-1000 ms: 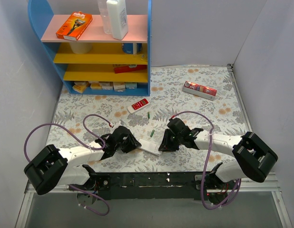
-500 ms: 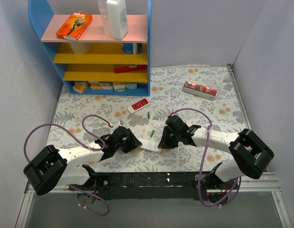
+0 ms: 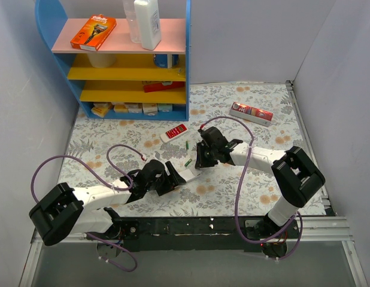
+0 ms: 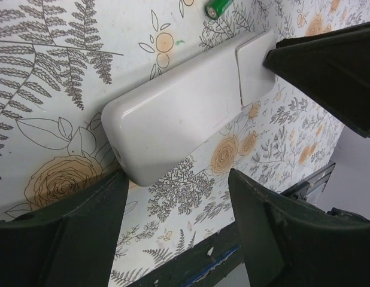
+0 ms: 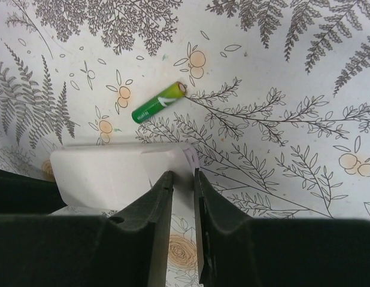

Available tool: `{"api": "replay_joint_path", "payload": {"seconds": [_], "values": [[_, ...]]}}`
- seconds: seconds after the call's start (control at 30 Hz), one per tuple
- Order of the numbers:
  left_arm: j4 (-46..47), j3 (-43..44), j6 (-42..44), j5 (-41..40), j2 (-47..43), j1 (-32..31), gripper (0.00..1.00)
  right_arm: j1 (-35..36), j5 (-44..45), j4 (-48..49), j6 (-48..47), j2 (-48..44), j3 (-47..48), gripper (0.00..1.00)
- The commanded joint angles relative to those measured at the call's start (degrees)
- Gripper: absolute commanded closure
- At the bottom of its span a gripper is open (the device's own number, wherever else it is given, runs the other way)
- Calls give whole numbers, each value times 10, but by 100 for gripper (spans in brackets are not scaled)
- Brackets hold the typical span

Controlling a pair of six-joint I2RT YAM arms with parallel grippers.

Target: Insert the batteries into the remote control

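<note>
Top view: the remote control (image 3: 188,174) lies on the desk (image 3: 245,191) between my arms, batteries (image 3: 188,162) just beyond it. Left wrist: my left gripper (image 4: 176,179) gapes wide around its near end. Right wrist: my right gripper (image 5: 182,176), nearly closed, pinches its far end. I judge the battery cover must slide off next.

Your left arm (image 3: 101,194) lies low, stretched forward and inward, with the left gripper (image 3: 173,176) spread wide (its fingers (image 4: 59,239) sit far apart in the wrist view). Your right arm (image 3: 257,156) reaches in from the opposite side. The right gripper (image 3: 199,163) is tipped downward, its jaws drawn to a thin slit.
</note>
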Motion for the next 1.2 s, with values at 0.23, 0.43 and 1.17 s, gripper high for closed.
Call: {"api": "replay_joint_path", "payload": {"seconds": [0.23, 0.43, 1.17], "values": [[-35, -3, 4, -7, -36, -8, 30, 17, -68, -33, -12, -29, -8, 99], [-35, -4, 2, -3, -26, -8, 33, 17, -48, -27, 15, -50, -30, 99], [-33, -7, 0, -3, -18, -8, 39, 1, -10, -42, -5, -108, -39, 99]]}}
